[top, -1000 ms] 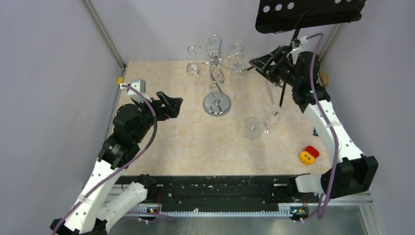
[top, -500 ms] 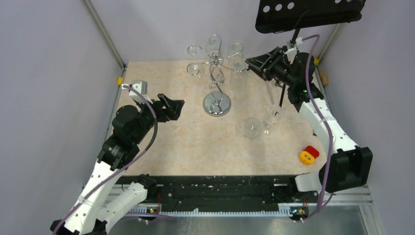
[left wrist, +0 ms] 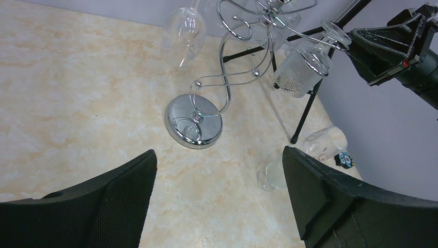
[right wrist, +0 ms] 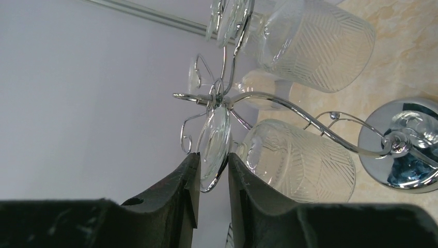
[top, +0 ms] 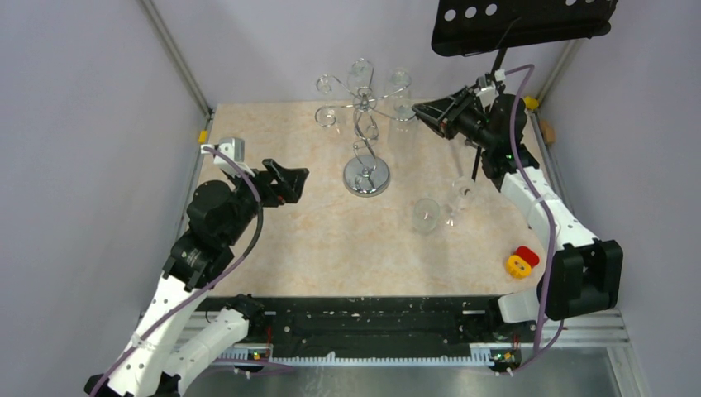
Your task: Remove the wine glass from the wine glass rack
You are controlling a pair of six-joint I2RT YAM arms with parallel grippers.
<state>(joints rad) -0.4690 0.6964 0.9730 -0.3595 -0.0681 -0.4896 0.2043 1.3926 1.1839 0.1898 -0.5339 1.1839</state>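
Item, wine glass rack (top: 366, 176): chrome wire stand. Its round mirrored base sits flat on the marbled table (top: 281, 248) toward the far edge; the twisted stem is upright and the curled arms on top carry several glasses hung bowl-down. Item, wine glass (right wrist: 299, 160): clear, with a chevron pattern on the bowl. It hangs by its foot from the rack arm on the right side, bowl clear of the table, not yet off the rack. Item, right claw (right wrist: 213, 160): raised to the height of the rack's arms and pointed at that glass. Its two dark fingers (right wrist: 175, 196) stand close together with a narrow gap, and the lower rim of the glass's foot disc sits in that gap; whether the pads press on the disc cannot be told. Item, left claw (left wrist: 218, 154): spread wide and holding nothing, over the table left of the rack's base, aimed toward it and well apart from it. Item, second patterned glass (right wrist: 315, 44): hung on a neighbouring arm. Item, plain smooth glass (left wrist: 183, 36): hung on the rack's left side. Item, two loose glasses (top: 426, 215): on the table right of the base, near each other. Item, black music stand (top: 521, 25): perforated tray above the far right corner, with a thin leg reaching the table just beyond the loose glasses. Item, small yellow and red object (top: 522, 261): on the table by the right edge.
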